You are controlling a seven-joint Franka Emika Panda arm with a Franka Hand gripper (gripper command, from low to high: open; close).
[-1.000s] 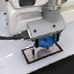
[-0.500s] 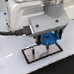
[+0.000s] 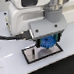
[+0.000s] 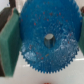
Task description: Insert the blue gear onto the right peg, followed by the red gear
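gripping one blue gear (image 4: 44,40)

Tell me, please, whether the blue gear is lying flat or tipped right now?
Roughly flat. In the wrist view the blue gear faces the camera squarely, its toothed rim showing along the bottom, and the claw holds it over the grey plate.

In the exterior view, the gripper (image 3: 46,40) covers only part of the blue gear (image 3: 47,43), and a peg on the left of the plate (image 3: 31,54) shows. In the wrist view, the blue gear (image 4: 47,37) is blurred and cut off at the picture's edge.
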